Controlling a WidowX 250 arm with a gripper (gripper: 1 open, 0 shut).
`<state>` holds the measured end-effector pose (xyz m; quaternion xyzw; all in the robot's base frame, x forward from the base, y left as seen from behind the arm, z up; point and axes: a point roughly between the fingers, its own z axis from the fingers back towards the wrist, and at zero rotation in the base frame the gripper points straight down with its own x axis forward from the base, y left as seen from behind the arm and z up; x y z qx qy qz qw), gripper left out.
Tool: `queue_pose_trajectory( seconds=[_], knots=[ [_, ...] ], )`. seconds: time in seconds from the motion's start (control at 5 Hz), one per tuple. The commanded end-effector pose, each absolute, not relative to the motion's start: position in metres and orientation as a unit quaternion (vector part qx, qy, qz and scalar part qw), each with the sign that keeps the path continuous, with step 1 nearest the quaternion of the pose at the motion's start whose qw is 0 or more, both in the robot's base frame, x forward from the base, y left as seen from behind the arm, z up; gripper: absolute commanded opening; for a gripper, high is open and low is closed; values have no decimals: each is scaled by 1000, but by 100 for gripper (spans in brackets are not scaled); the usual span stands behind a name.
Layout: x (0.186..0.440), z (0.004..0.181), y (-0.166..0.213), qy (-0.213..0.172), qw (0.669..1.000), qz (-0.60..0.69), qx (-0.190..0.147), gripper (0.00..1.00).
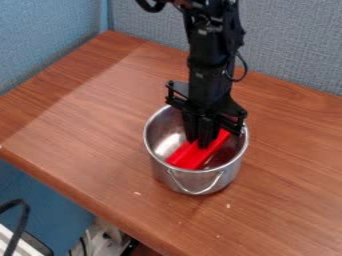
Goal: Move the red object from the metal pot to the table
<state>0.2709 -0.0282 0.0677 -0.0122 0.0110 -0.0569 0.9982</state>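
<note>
Black fingers reached into the metal pot

The wooden tabletop [94,120] bore the shiny metal pot [163,150]. Black fingers [205,138] came down inside it, clamped on the red block [198,153], which lay tilted within the pot, its upper end hidden by the fingers.

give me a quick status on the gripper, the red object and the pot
gripper down in the pot, at the red object; grip unclear; red object inside pot
</note>
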Motion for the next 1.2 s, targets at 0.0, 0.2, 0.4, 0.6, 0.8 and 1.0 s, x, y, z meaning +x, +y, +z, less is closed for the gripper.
queue_pose_trajectory(
  seconds=[0.0,0.2,0.4,0.6,0.8,1.0],
  knots=[
    [281,91,-28,-30,998,-52,-13,0],
    [281,95,-29,-32,998,-53,-13,0],
    [280,98,-30,-34,998,-53,-12,0],
    [280,106,-30,-37,998,-52,-12,0],
    [280,104,-30,-32,998,-50,-8,0],
    [279,103,-29,-30,998,-48,-5,0]
  ],
)
